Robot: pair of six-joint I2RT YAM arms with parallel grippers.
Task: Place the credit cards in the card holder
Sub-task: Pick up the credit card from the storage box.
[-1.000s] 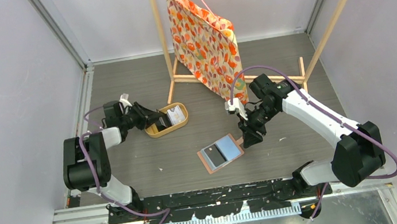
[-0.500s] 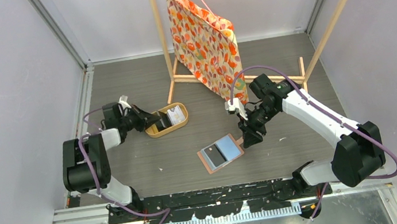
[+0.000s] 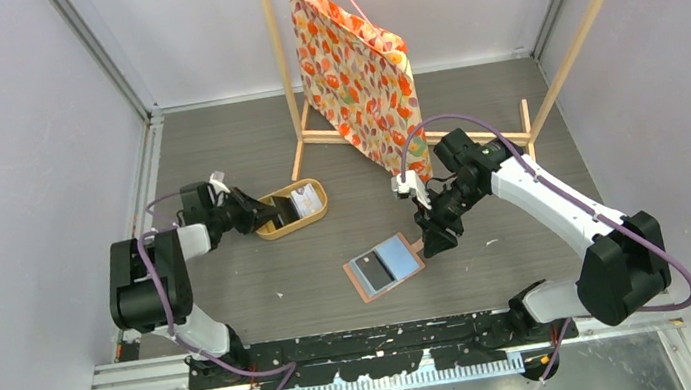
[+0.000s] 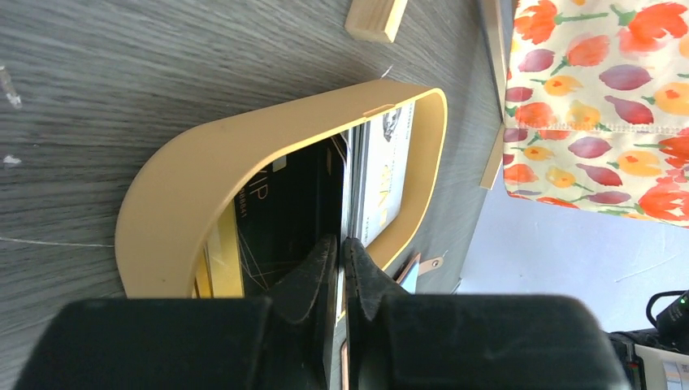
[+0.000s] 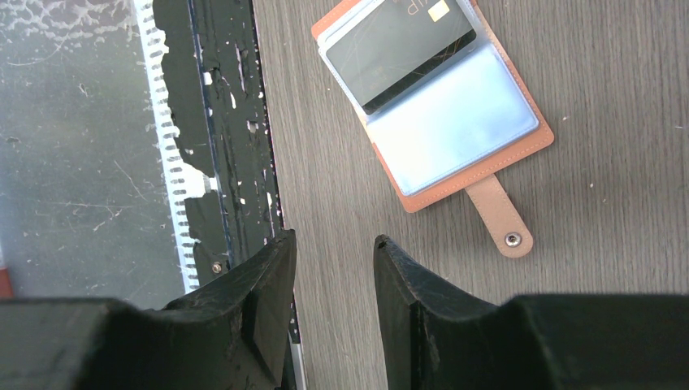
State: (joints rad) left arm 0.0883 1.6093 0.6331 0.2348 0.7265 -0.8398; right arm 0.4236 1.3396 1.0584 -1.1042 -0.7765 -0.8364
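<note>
The card holder (image 3: 384, 266) lies open on the table, salmon-brown outside with grey-blue slots; one dark card (image 5: 398, 49) sits in its left half, and its snap tab (image 5: 500, 219) points right. My right gripper (image 3: 433, 241) is open and empty, hovering just right of the holder near the tab (image 5: 333, 244). The other credit cards (image 3: 303, 201) stand in the oval wooden tray (image 3: 278, 230): a black one (image 4: 284, 211) and a white one (image 4: 382, 179). My left gripper (image 3: 251, 215) reaches into the tray's left end, shut on a thin card seen edge-on (image 4: 341, 244).
A floral bag (image 3: 354, 63) hangs from a wooden rack (image 3: 314, 139) behind the tray and shows in the left wrist view (image 4: 601, 97). The table's black near-edge rail (image 5: 219, 122) lies close below the right gripper.
My left gripper has shifted a little toward the table's near edge and lower into the tray. The right arm and the card holder have not moved.
</note>
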